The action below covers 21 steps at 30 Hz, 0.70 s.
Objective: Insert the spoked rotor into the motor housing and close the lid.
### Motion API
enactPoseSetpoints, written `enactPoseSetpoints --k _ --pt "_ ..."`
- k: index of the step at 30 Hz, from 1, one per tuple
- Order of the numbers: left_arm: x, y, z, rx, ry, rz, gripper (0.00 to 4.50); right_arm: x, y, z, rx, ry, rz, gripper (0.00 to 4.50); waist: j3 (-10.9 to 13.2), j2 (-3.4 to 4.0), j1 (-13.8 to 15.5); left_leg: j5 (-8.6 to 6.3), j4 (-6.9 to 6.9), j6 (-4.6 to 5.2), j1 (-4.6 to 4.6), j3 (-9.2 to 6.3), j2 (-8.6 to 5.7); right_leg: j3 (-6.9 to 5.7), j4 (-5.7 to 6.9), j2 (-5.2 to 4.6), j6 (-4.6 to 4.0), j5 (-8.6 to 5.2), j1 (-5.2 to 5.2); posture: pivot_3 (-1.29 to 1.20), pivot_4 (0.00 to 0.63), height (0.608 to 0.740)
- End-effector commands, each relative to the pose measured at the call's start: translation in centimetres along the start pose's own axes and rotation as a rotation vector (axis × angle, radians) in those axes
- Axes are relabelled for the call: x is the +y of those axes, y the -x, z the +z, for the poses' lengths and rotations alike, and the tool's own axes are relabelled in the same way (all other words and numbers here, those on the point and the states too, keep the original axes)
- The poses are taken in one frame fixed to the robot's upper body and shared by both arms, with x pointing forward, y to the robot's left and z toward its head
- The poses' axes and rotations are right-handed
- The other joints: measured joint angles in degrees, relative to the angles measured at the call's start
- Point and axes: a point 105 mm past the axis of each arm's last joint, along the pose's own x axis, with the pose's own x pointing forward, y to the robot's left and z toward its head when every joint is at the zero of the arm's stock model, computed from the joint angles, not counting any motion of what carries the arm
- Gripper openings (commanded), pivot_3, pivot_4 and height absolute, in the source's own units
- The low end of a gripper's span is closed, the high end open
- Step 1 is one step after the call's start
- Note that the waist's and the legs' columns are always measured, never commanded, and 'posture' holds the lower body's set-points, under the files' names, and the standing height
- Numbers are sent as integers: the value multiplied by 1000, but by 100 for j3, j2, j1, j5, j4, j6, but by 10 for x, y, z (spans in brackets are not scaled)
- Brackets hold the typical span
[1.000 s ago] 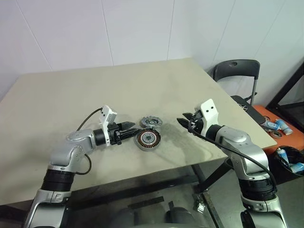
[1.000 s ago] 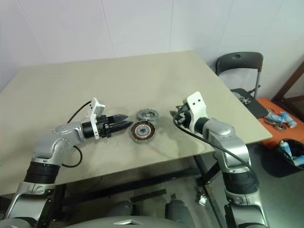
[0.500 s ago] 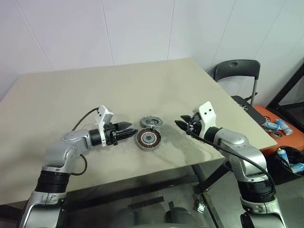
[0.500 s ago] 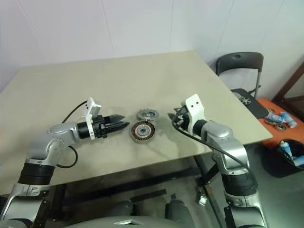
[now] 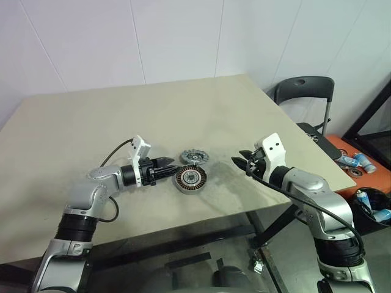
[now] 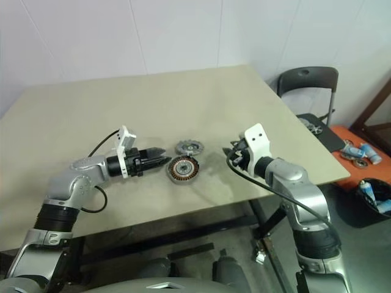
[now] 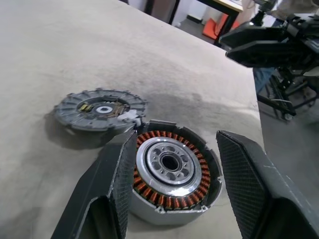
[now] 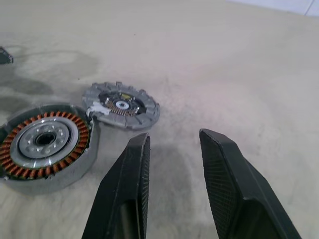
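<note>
While the housing [image 5: 190, 178] sits flat on the desk [image 5: 91, 128] near its front edge, copper windings up around a silver centre, the lid [image 5: 195, 157] lies flat just behind it, their rims touching or nearly so. The lid is a dull grey disc with a notched edge and a small white piece at its rim. The left hand [image 5: 171, 169] reaches in low from the left, its two black fingers [image 7: 122, 174] spread wide with their tips at the housing's near side; from the left wrist view the housing shows between the fingers, but I cannot tell whether either one touches it. The right hand [image 5: 239, 163] hovers well to the right of both parts, pointing toward them, its fingers [image 8: 137, 174] apart with a moderate gap and holding nothing. A dark chair [image 5: 303, 91] stands beyond the desk's right corner.
</note>
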Motion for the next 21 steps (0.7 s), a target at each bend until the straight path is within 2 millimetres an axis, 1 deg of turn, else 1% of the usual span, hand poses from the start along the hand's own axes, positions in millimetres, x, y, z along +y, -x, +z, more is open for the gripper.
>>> enactPoseSetpoints --k 1,7,10,15,21 --pt "-2 -6 11 -25 -45 -24 2701 0 7 15 -46 35 -11 1635 0 0 -3 0 0 0 0 0 0 0 1 0 0 0 0 0 0 740" --pt "-4 -14 15 -45 -51 -48 2701 -3 10 14 -27 52 -10 1635 0 -1 8 0 3 0 1 0 -1 -1 1 0 1 1 2 0 0 740" --pt "-4 -13 12 -45 -49 -48 2701 -4 8 18 -32 57 -2 1635 0 -1 -4 0 3 0 1 0 -2 0 -1 0 2 1 3 0 0 740" --pt "-3 -11 10 -51 -46 -36 2701 -3 6 20 -30 67 13 1635 0 -1 0 0 3 0 1 0 -1 0 1 2 2 2 2 0 0 740" --pt "-3 -10 14 -67 -55 -27 2701 -3 1 26 -46 74 37 1635 0 -1 5 0 3 0 1 0 -1 0 1 1 3 2 3 0 0 740"
